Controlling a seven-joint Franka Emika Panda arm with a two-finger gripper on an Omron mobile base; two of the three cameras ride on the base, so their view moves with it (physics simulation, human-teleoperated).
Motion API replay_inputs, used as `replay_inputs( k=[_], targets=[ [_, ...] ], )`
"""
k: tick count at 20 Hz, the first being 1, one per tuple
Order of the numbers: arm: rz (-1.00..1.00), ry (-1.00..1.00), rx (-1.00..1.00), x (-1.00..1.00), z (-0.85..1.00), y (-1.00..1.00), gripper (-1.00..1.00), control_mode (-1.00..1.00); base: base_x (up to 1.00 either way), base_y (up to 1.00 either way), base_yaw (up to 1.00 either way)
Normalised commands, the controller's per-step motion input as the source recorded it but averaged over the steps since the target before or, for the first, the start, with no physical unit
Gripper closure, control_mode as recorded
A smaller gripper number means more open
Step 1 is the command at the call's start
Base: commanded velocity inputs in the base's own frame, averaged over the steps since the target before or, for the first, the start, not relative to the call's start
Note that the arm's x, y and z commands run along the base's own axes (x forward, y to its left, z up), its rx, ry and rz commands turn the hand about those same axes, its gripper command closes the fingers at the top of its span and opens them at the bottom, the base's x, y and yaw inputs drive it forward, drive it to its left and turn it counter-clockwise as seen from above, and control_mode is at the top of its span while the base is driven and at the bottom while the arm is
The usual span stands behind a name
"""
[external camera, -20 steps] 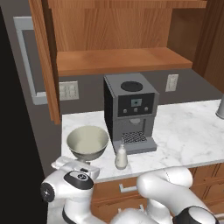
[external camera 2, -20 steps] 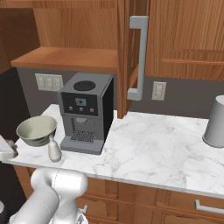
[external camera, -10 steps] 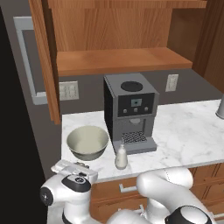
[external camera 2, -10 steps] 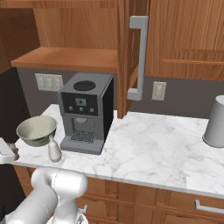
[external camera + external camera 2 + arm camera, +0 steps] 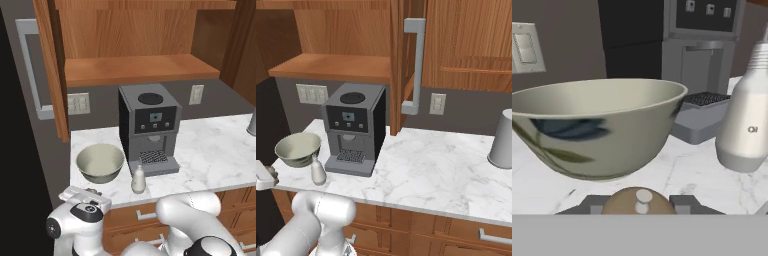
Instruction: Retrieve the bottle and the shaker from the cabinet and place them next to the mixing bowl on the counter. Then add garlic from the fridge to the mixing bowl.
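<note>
Marble counter (image 5: pixel 215 150) | bowl (image 5: pixel 100 162) holds nothing; bottle (image 5: pixel 138 179) beside | claw (image 5: pixel 641 206) grips shaker (image 5: pixel 640 201)

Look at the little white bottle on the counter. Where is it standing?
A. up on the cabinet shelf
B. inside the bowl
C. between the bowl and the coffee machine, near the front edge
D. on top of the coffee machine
C: the bottle stands upright on the counter, just right of the bowl and in front of the coffee machine; the hand view shows it beside the bowl too.
</note>
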Motion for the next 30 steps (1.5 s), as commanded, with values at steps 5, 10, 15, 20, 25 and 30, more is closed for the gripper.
replay_inputs(
  k=[5, 10, 15, 20, 25, 30],
  targets=[
    [0.0, -0.01, 0.0, 0.06, -0.09, 0.06, 1.0, -1.0, 0.0, 0.0, 0.0],
    [0.0, 0.0, 0.0, 0.17, -0.02, 0.04, 1.0, -1.0, 0.0, 0.0, 0.0],
    [0.0, -0.05, 0.0, 0.19, -0.04, 0.01, 1.0, -1.0, 0.0, 0.0, 0.0],
    [0.0, -0.16, 0.0, 0.19, 0.0, 0.02, 1.0, -1.0, 0.0, 0.0, 0.0],
    [0.0, -0.1, 0.0, 0.18, -0.06, 0.01, 1.0, -1.0, 0.0, 0.0, 0.0],
    [0.0, 0.0, 0.0, 0.17, -0.12, 0.0, 1.0, -1.0, 0.0, 0.0, 0.0]
  ],
)
